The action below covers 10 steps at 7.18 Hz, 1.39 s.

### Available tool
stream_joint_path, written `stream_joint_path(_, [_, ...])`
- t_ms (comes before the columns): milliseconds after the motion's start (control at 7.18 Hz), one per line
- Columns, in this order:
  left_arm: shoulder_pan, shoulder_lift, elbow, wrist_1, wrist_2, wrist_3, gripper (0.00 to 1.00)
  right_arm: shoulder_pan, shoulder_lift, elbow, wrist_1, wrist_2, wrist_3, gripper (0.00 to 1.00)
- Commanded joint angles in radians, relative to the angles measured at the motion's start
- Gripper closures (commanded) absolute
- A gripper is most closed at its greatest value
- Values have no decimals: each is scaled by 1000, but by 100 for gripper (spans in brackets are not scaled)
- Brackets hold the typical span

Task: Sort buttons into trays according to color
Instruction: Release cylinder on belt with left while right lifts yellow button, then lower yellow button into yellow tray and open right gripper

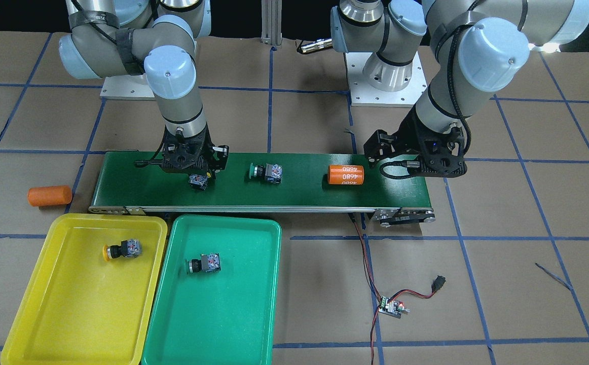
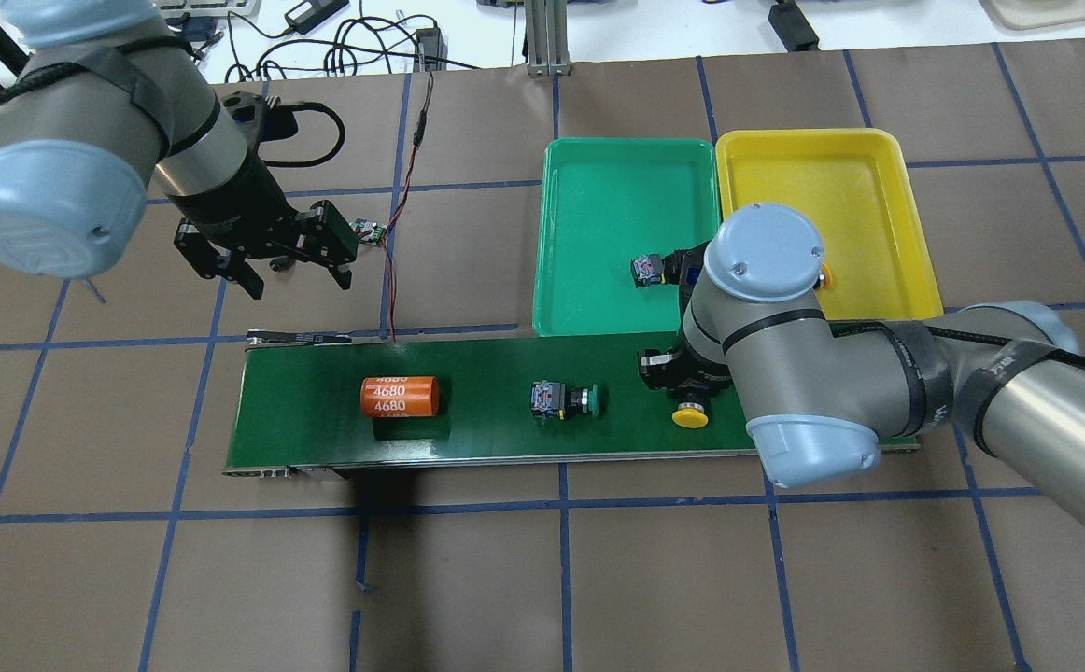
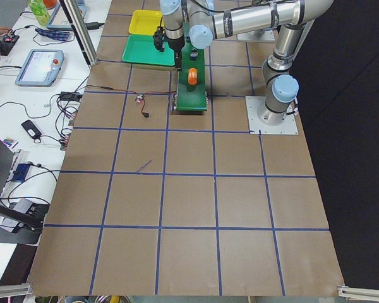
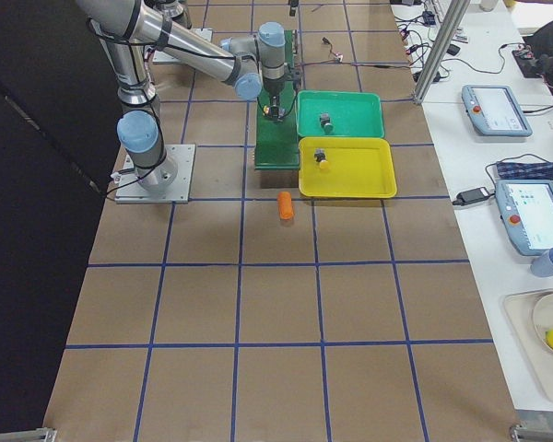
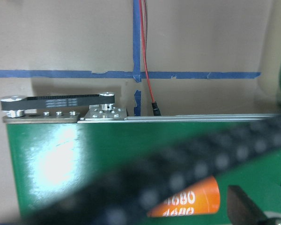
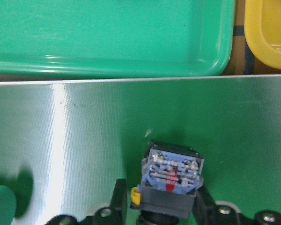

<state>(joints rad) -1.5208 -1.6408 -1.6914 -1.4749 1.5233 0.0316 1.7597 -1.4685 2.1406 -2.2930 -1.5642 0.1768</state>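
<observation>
Gripping is judged incomplete at the right end effector [image 6: 161,199]: its fingers [image 6: 120,201] are closing on both flat sides of the yellow button [image 6: 173,171], which is not yet clamped, with the terminals facing the wrist camera and the cap toward the robot. This button is at the end of the belt [image 1: 299,195] nearest the trays; whether it rests on the belt or is just lifted cannot be told. Handling estimate: light, rigid plastic. The blocky body offers parallel faces and is the correct hold; the smooth domed cap would likely slip, and the blue-red terminals look easy to damage. Moderate force should suffice. Beside the belt lie the green tray [image 1: 223,314] and the yellow tray [image 1: 71,314], holding a sorted green button [image 1: 204,264] and a sorted yellow button [image 1: 122,249]. A green button [image 1: 266,172] lies mid-belt, with an orange cylinder [image 1: 345,174] further along. The left end effector [image 2: 276,271] hangs near the belt's far end, fingers apart, empty.
</observation>
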Motion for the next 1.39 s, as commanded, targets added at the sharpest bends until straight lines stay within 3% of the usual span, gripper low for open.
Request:
stream_joint_path(0, [-7, 4, 65, -42, 48, -4, 0, -8, 1, -27, -5, 7, -40, 97])
stream_joint_path(418, [-22, 32, 76, -41, 50, -4, 0, -55, 106, -250, 75, -3, -185, 94])
stream_joint_path(557, [-24, 30, 73, -41, 52, -4, 0, -125, 153, -302, 78, -4, -241, 85])
stream_joint_path(836, [-24, 38, 79, -36, 51, -4, 0, -253, 282, -368, 66, -2, -467, 85])
stream_joint_path(975, [-24, 38, 79, -35, 52, -4, 0, -282, 339, -420, 67, -16, -486, 76])
stream_joint_path(1115, [-24, 50, 81, -35, 54, -4, 0, -281, 376, -451, 60, -32, -490, 1])
stream_joint_path(1254, [-24, 52, 79, -33, 51, -5, 0, -273, 375, -449, 52, -24, -490, 0])
